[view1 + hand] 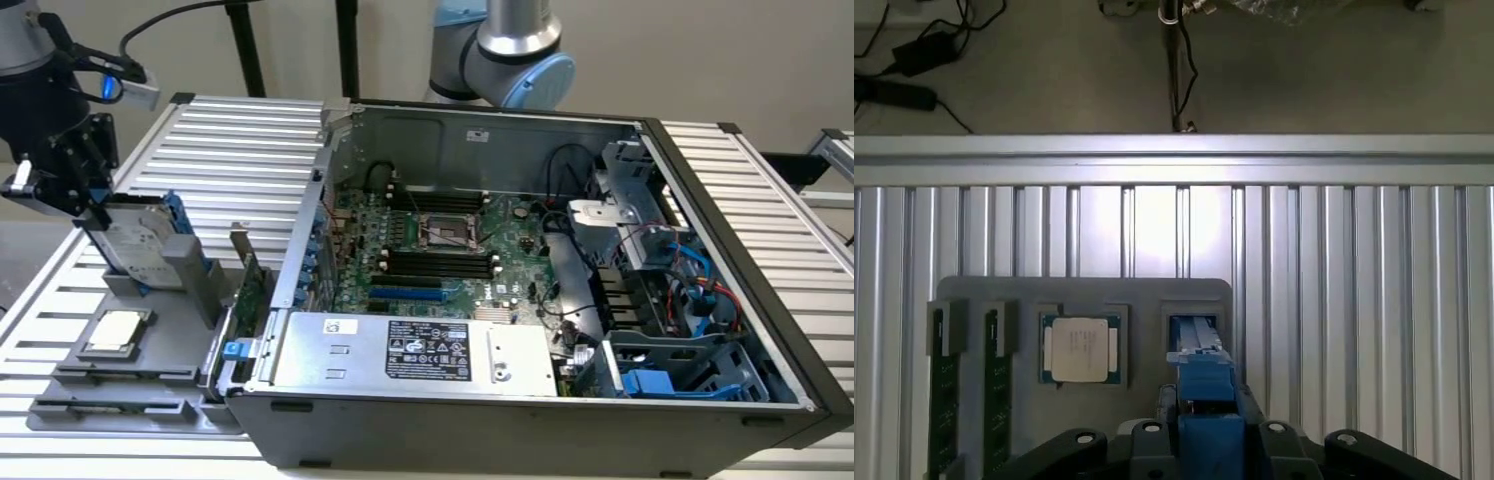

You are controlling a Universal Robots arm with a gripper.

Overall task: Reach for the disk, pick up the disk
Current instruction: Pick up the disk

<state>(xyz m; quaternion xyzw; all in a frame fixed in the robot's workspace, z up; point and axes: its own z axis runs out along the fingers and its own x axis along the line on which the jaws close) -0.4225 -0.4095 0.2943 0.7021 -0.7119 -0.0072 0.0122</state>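
The pincer [94, 203] pinches the upper end of the blue-railed disk [139, 238], which stands in the grey tray [150, 382], near the tray's square chip [115, 332].

Rectangular silver-grey metal disk [138, 238] w/ white printed label, bright blue plastic rails. Stands on edge, leaning slightly, label face showing, lower end at slot of grey holder block [167, 348], approx 9 o'clock from open PC case [534, 425]. Wrist view: disk [1204, 388] edge-on, blue rail showing.
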